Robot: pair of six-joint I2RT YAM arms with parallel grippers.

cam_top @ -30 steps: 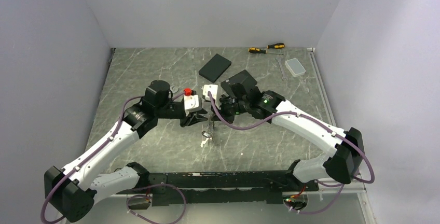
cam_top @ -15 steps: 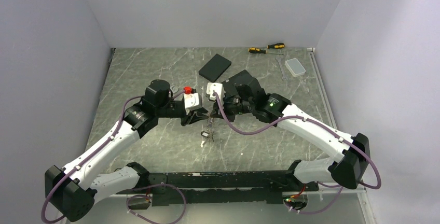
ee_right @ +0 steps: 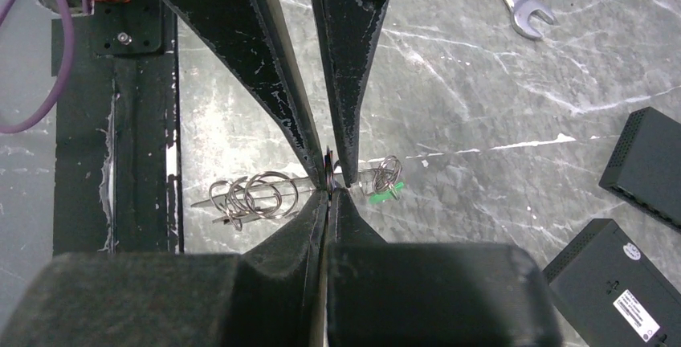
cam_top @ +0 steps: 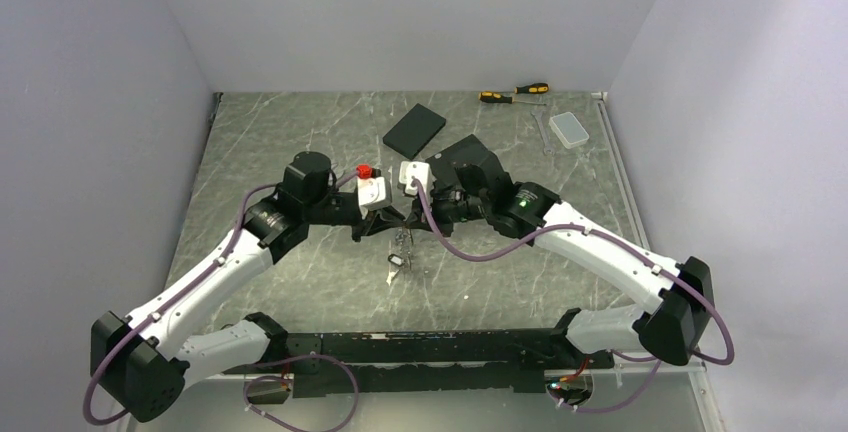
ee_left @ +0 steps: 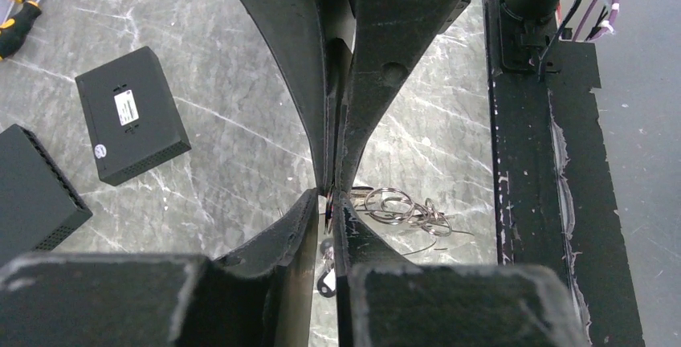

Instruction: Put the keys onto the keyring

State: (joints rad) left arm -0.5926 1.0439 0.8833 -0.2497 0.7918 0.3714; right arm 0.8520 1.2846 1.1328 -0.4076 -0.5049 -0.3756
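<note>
- Currently the thin grey metal loop keyring [ee_right: 201,202] shows edge-on, as a wire passing through the meeting fingertips, with small split rings threaded on it either side.
- Small silver metal keys [cam_top: 398,260] dangle in a bunch just below that point, mid-desk; one green plastic head shows in the right wrist view.
- Right pincer [ee_right: 329,190]: clamped tight on the keyring wire.
- Left pincer [ee_left: 329,212]: narrow slit, tip to tip with the right one, a dark flat piece in the gap; cannot tell if it actually grips.
- Grey marbled desk [cam_top: 300,152], far side: flat black box [cam_top: 414,129], yellow-and-black screwdrivers [cam_top: 515,93], clear plastic case [cam_top: 571,130], silver spanner [ee_right: 514,2], all well apart from the keys.
</note>
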